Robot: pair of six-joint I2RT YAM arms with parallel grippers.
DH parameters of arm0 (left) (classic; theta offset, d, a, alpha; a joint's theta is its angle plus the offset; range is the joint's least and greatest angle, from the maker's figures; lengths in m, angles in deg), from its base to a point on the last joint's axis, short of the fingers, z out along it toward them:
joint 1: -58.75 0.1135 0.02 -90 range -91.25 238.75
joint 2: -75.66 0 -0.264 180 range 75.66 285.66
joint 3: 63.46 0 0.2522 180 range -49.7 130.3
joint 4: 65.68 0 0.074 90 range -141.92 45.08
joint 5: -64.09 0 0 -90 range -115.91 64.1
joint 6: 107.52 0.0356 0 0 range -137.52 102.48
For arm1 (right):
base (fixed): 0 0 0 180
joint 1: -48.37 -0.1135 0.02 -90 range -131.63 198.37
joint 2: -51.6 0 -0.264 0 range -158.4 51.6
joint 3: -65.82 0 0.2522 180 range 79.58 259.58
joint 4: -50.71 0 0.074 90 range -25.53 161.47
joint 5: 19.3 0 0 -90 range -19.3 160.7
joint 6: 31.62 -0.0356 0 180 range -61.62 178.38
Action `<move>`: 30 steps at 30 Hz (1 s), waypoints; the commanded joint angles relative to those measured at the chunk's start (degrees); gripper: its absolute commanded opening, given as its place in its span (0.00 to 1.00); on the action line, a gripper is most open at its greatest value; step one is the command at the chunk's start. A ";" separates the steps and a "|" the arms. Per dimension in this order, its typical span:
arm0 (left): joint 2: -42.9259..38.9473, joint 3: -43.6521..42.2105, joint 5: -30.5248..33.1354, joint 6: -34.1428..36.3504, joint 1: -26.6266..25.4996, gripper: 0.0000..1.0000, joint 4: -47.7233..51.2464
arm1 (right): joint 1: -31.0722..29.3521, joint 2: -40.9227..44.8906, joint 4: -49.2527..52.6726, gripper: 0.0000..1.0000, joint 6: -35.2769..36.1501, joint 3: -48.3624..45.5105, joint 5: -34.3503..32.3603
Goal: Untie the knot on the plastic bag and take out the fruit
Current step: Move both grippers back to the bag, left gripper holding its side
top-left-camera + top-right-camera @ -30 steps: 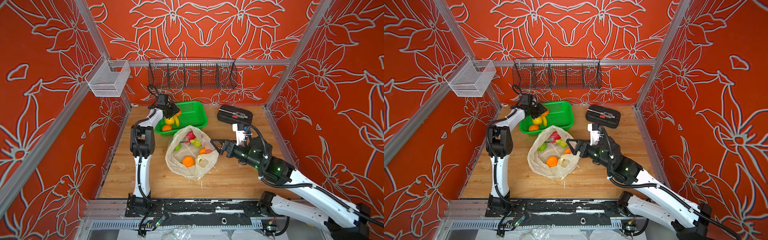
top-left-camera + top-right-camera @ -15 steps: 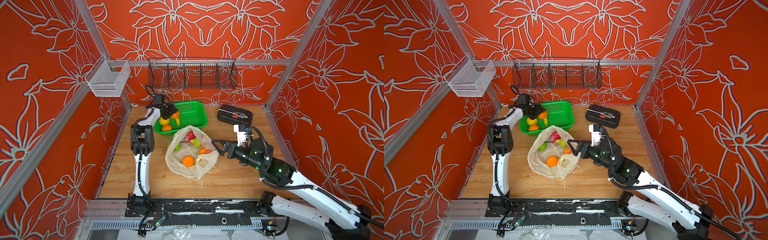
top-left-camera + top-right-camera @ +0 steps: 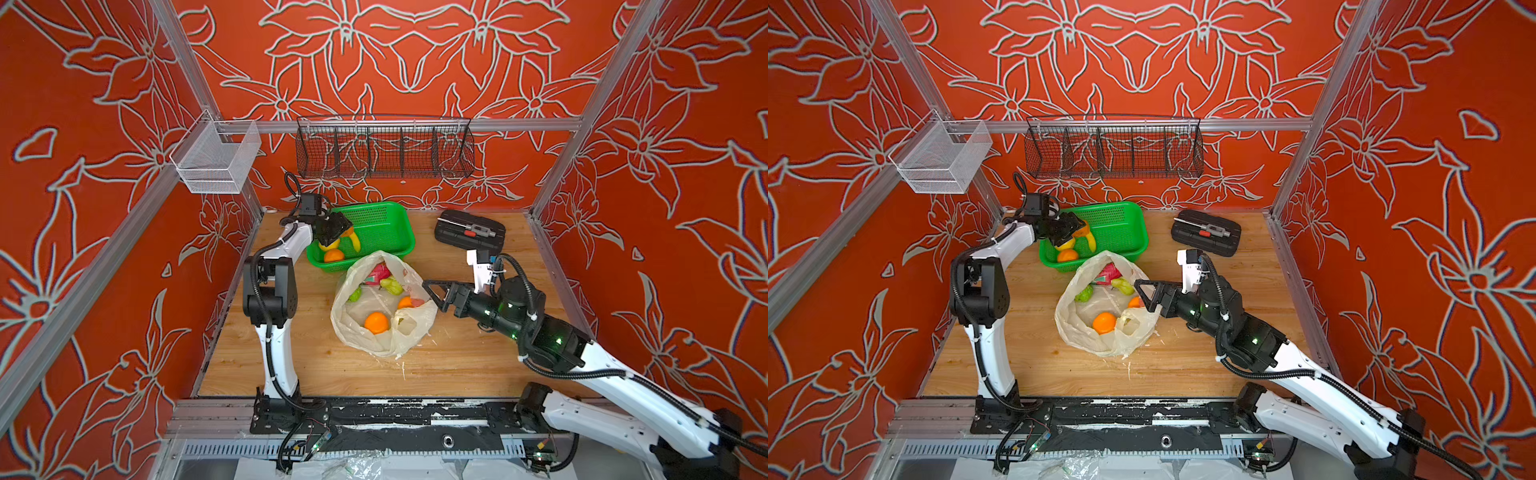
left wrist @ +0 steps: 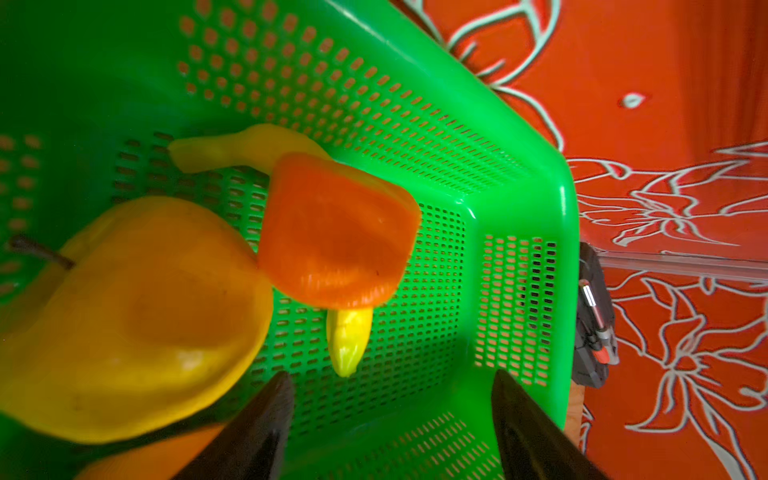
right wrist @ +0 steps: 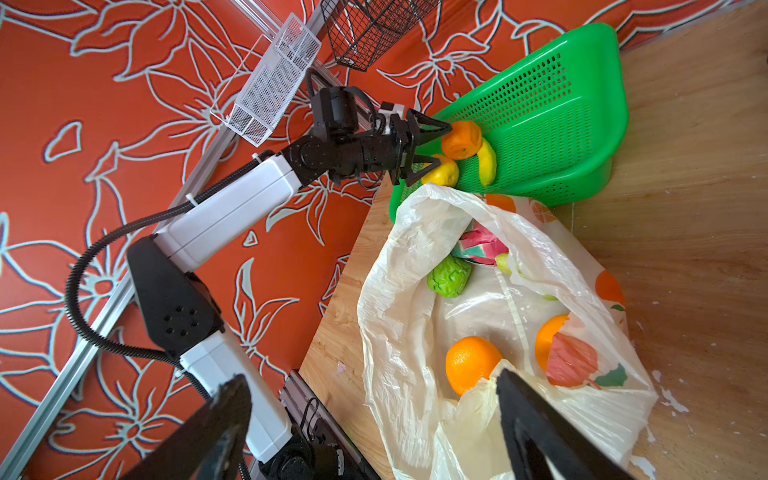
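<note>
Jaws of my left gripper (image 4: 390, 376) stand wide by a round orange (image 4: 336, 232) in the green perforated plastic basket (image 3: 386, 224) at the wooden table's (image 3: 457, 365) far edge. My right gripper (image 5: 372, 376) gapes beside the cream-white plastic bag (image 3: 374, 345) mid-table, fruit (image 3: 376, 323) inside.

Robot lab test cell: aluminium frame (image 3: 519, 124), printed floral wall panels (image 3: 83, 104) (backdrop-like), wooden tabletop (image 3: 457, 365).

Open plastic bag (image 5: 415, 257) holds oranges (image 5: 471, 365), bumpy green fruit (image 5: 449, 280), dragon fruit (image 5: 478, 245); left gripper (image 5: 442, 143), jaws apart, at green basket (image 5: 561, 104).
</note>
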 commanded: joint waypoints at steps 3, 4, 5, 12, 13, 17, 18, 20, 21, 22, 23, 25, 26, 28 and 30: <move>-11.58 -10.59 2.03 -3.00 0.13 0.75 -7.51 | 0.25 -0.10 -1.33 0.92 -1.07 -0.70 1.49; -14.00 -13.09 2.04 -3.35 0.03 0.75 -8.83 | 0.30 -0.35 -1.81 0.92 -0.90 -0.73 2.00; -16.58 -15.42 2.16 -3.55 0.03 0.75 -9.66 | 0.29 -0.68 -2.00 0.92 -0.84 -0.70 2.31; -35.80 -28.60 4.55 -2.51 -1.50 0.75 -10.72 | -0.24 -6.11 -3.58 0.89 0.34 1.33 6.14; -39.02 -29.99 5.86 -1.55 -2.39 0.75 -9.78 | -0.39 -7.39 -3.60 0.89 0.57 2.06 6.83; -51.24 -35.96 14.15 1.56 -8.11 0.75 -6.42 | -1.22 -12.92 -3.64 0.88 2.32 5.03 9.09; -53.48 -36.95 16.37 2.15 -9.96 0.75 -5.30 | -1.44 -14.25 -3.65 0.88 2.67 5.61 9.39; -58.08 -38.80 20.17 3.20 -13.91 0.75 -2.56 | -2.00 -17.46 -3.38 0.88 3.49 7.16 9.67; -59.45 -39.53 21.74 3.39 -15.85 0.75 -1.38 | -2.16 -18.87 -3.34 0.87 3.64 7.73 9.87; -61.79 -40.20 23.26 3.78 -17.92 0.75 -0.09 | -2.39 -20.34 -3.56 0.87 3.82 8.30 9.93; -62.90 -40.58 24.75 4.13 -19.74 0.75 1.66 | -2.46 -21.53 -3.60 0.87 4.00 8.71 9.90; -64.55 -41.24 28.78 4.73 -24.03 0.75 5.68 | -2.84 -23.71 -4.39 0.86 4.44 9.14 9.22; -65.27 -41.79 30.67 4.77 -25.74 0.75 7.25 | -3.02 -24.66 -4.85 0.86 4.56 9.25 8.91; -67.01 -43.65 34.40 4.23 -29.18 0.75 9.81 | -3.25 -26.51 -5.44 0.86 4.74 9.58 8.44; -68.38 -45.59 36.36 2.93 -31.57 0.75 11.52 | -3.43 -28.53 -5.42 0.86 5.06 10.16 8.46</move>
